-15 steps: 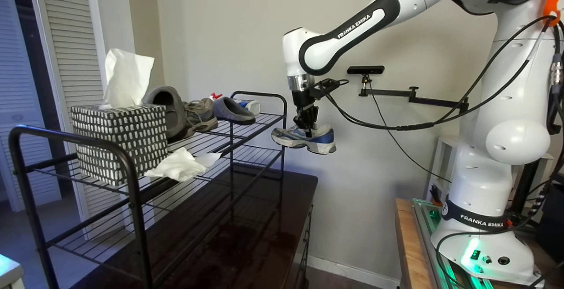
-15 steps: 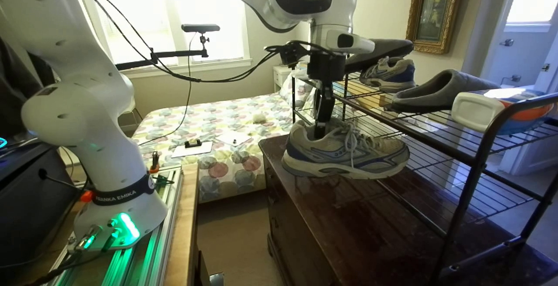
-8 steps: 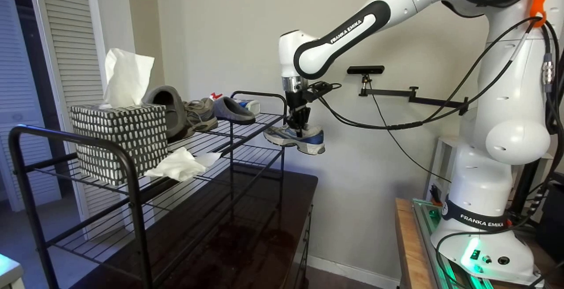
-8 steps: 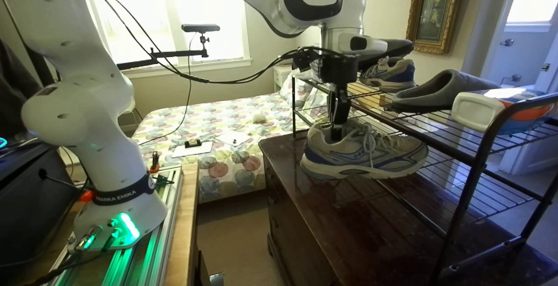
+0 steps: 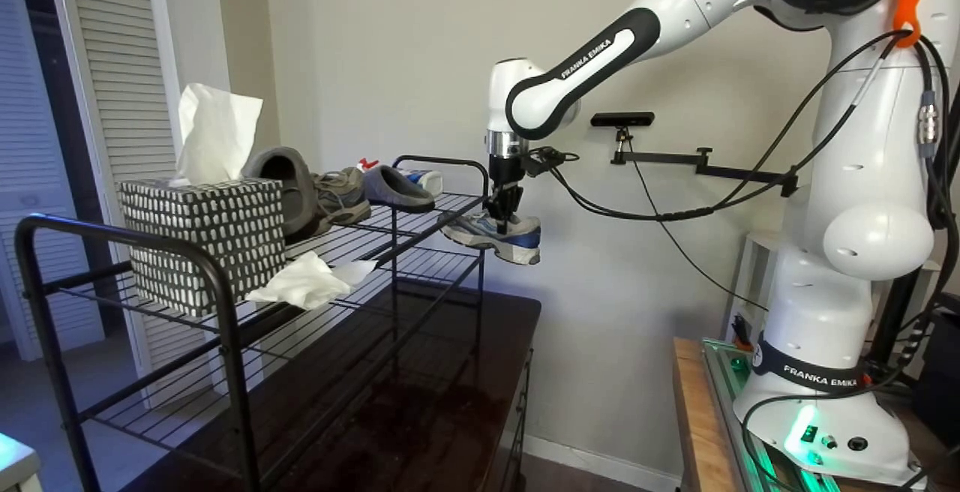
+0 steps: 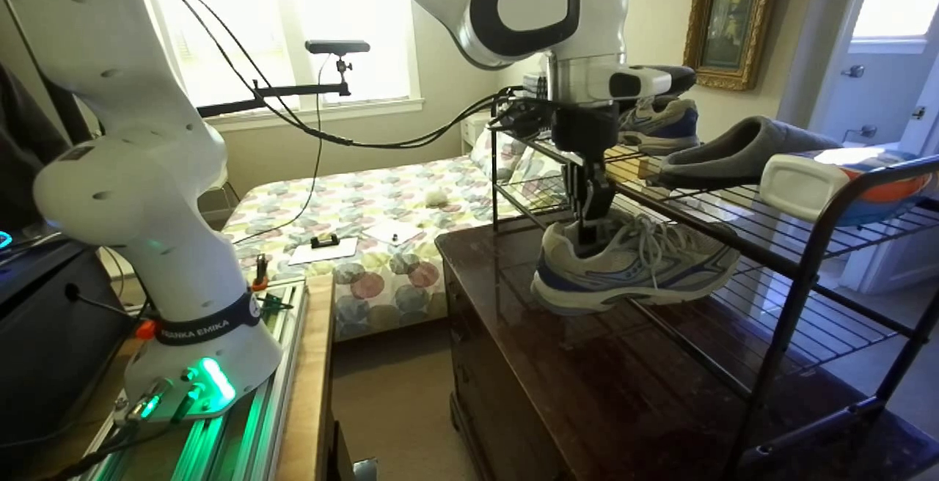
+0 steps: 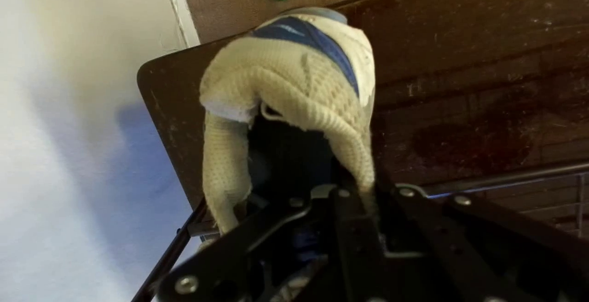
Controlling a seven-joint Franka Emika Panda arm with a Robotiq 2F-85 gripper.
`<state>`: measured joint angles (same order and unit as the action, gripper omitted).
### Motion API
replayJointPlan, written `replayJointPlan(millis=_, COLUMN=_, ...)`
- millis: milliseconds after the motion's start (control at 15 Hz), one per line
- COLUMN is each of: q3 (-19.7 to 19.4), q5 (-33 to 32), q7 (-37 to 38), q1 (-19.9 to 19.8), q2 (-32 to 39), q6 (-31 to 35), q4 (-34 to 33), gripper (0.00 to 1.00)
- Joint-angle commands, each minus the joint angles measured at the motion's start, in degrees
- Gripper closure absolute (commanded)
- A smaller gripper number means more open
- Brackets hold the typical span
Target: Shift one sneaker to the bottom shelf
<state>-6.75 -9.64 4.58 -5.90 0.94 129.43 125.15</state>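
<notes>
Sneaker (image 6: 623, 276): aloft over the dresser (image 6: 601, 393), collar pinched between the gripper's (image 5: 503, 225) fingers. Rack (image 5: 232, 357), top tier (image 6: 766, 255), near to far in an exterior view: tissue box (image 5: 202, 244), loose tissue (image 5: 309, 282) to its right, two slippers (image 5: 401, 193) with a twin shoe (image 5: 343, 196) between, container (image 5: 429, 183). Obstacle: front rail (image 5: 420, 237), by the toe; contact cannot be told. Hidden: fingertip inside the sneaker. Cut off: near legs (image 5: 245, 432). Open room: between front rail and bottom shelf (image 6: 695, 353).

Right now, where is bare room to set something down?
Bare wires show on the bottom shelf between its end posts; bare wood on the dresser top between posts and front edge, partly under the held sneaker. Crowded: the top shelf, with tissue box, slippers, second sneaker and container.
</notes>
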Motion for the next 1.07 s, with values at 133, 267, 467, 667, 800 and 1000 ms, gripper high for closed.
replayJointPlan(millis=133, q3=0.17, q5=0.03, q7=-0.04, q1=-0.08, q2=0.2, q6=-0.18, q4=-0.11, gripper=0.97)
replayJointPlan(millis=267, q3=0.09, q5=-2.18, q7=4.22, q1=-0.01, q2=2.69, q6=1.98, q4=-0.8, gripper=0.97)
replayJointPlan(millis=467, q3=-0.02, q5=-2.51, q7=7.35, q1=0.29, q2=6.5, q6=4.11, q4=-1.67, gripper=0.97)
replayJointPlan(millis=667, q3=-0.33, q5=-3.27, q7=8.17, q1=0.72, q2=9.09, q6=6.06, q4=-2.23, gripper=0.97)
replayJointPlan(millis=800, q3=-0.56, q5=-4.79, q7=6.89, q1=0.97, q2=9.03, q6=7.86, q4=-1.8, gripper=0.97)
replayJointPlan(millis=1000, q3=-0.28, q5=-5.17, q7=1.42, q1=0.47, q2=8.21, q6=11.22, q4=-1.18, gripper=0.97)
